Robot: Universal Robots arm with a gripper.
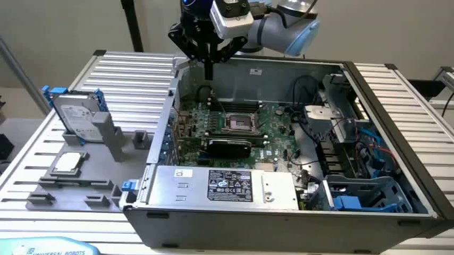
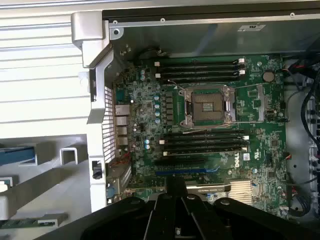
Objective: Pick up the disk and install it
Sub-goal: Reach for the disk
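task not yet begun: the disk [image 1: 76, 118] stands upright in its grey holder [image 1: 106, 135] on the counter [image 1: 127, 69], at the exterior view's left beside the open computer case [image 1: 284, 226], while the jaws, clenched on nothing, hang above the motherboard [image 1: 277, 127].

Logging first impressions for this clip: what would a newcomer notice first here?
The open computer case dominates, its green motherboard bare in the middle. The shut gripper hangs above the case's far end, holding nothing. The disk stands upright in a grey holder at the exterior view's left.
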